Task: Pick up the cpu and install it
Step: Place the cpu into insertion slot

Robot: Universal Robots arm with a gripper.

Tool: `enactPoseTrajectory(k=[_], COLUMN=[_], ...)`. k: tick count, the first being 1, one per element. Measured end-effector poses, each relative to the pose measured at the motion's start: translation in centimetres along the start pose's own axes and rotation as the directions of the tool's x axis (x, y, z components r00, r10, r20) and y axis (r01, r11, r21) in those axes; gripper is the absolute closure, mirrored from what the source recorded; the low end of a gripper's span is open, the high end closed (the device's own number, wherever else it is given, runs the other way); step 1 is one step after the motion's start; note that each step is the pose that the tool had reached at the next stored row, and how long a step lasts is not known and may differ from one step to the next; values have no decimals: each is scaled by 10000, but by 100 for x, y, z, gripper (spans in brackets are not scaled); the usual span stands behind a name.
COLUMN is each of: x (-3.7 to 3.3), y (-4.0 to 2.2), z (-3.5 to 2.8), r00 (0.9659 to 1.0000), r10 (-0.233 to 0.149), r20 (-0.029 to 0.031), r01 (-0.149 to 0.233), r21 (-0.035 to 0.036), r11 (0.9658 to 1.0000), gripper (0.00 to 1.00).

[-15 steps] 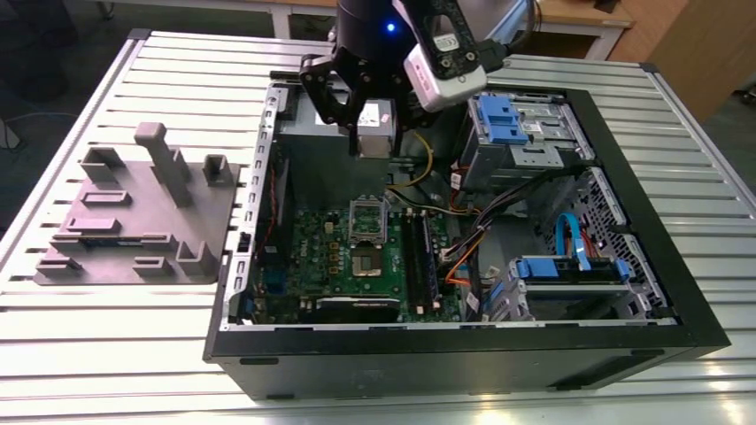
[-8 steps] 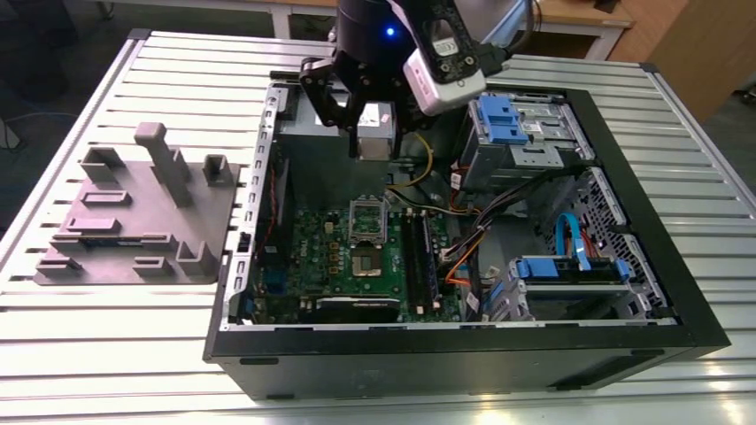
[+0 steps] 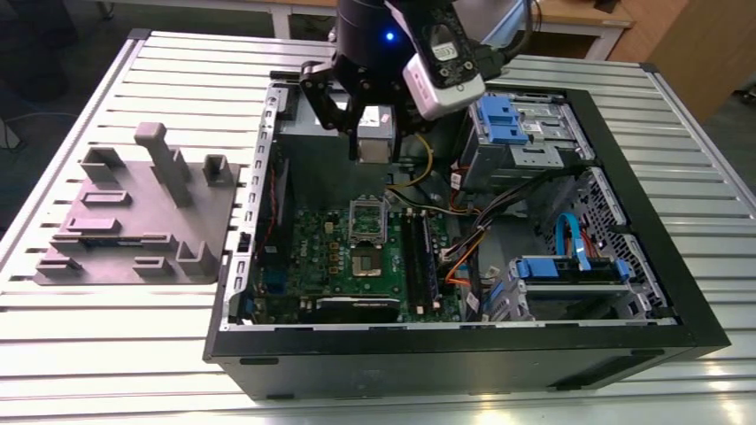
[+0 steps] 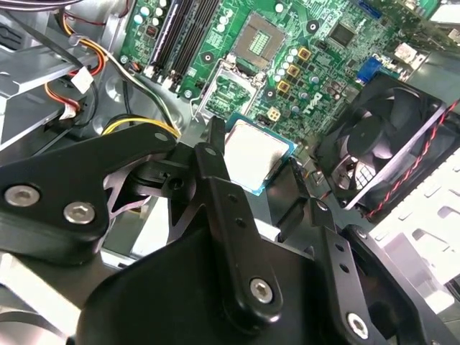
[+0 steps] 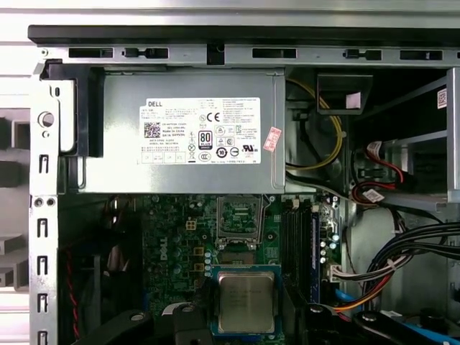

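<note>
On the bench (image 3: pixel 106 354), over the open computer case (image 3: pixel 473 350) and its green motherboard (image 3: pixel 313 257): fingers (image 4: pixel 214 140) pinching the cpu (image 4: pixel 255 154) by opposite edges, held up off the board, near the power supply (image 5: pixel 129 144). Hold it level, pinch firm; square its corners to the open socket (image 4: pixel 262 32); avoid tilt, likely to harm the socket pins.

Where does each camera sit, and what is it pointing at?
Exterior view: off the arm, looking down into the open computer case; arm and claw show.
First wrist view: on the arm, facing the motherboard squarely; claw links show.
Second wrist view: on the arm, facing it slantwise past the claw.
Shared: the cpu in the claw.
</note>
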State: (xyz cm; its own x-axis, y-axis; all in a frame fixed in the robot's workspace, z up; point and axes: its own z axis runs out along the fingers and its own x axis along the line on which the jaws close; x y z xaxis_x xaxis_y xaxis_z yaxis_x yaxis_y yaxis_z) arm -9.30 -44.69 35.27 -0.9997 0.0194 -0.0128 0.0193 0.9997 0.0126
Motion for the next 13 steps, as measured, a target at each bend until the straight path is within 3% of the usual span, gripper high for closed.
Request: enactPoseTrajectory(k=[6, 10, 13], x=[0, 1, 0], y=[-11, -18, -69], z=[24, 94, 146], r00=[10000, 10000, 10000], r10=[-1, 4, 33], r20=[1, 0, 6], r01=[1, -4, -33], r21=[-1, 3, 5], r11=[10000, 10000, 10000], gripper=[53, 53, 53])
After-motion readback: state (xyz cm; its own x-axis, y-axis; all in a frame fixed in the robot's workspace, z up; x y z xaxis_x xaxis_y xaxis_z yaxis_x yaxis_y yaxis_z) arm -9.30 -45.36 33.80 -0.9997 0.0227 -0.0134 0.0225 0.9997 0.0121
